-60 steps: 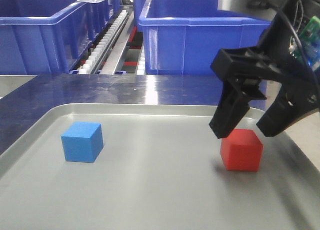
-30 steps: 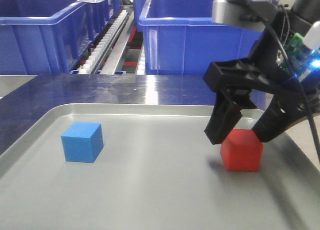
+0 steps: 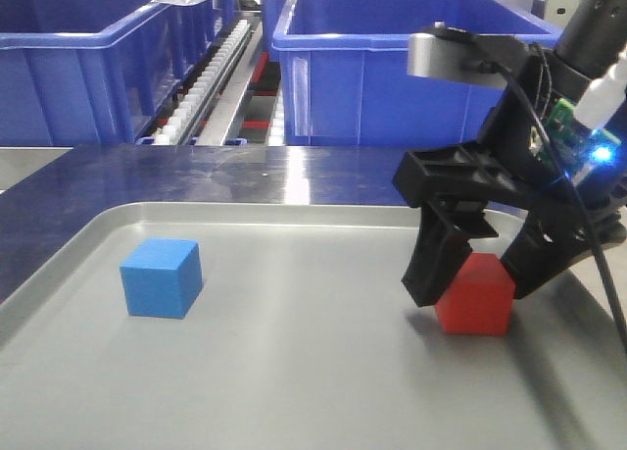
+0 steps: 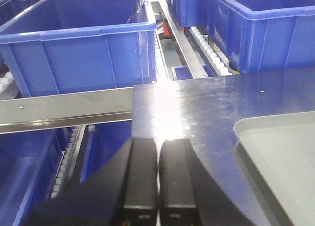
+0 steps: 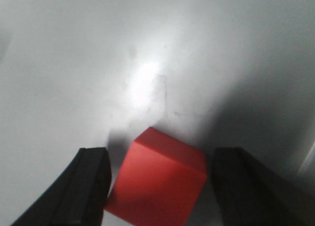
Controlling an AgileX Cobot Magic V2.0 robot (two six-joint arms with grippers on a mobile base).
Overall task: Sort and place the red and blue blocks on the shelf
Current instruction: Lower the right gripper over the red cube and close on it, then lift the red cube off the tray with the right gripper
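Observation:
The red block (image 3: 476, 297) lies on the right side of the grey tray (image 3: 245, 213), and the blue block (image 3: 162, 277) sits on its left side. My right gripper (image 3: 473, 285) is open and lowered over the red block, one black finger on each side. In the right wrist view the red block (image 5: 157, 184) lies between the fingers (image 5: 91, 181) of the right gripper (image 5: 160, 162) with small gaps on both sides. My left gripper (image 4: 158, 146) is shut and empty over the dark tabletop, near the shelf rail (image 4: 64, 110).
Large blue bins (image 3: 392, 68) stand on the shelf behind the tray, with white roller tracks (image 3: 211, 77) between them. A dark reflective table surface (image 3: 196, 171) surrounds the tray. The tray corner (image 4: 275, 137) lies to the right of my left gripper.
My right gripper has come down and slightly left, so its fingers now straddle the red block. Both blocks stay where they were.

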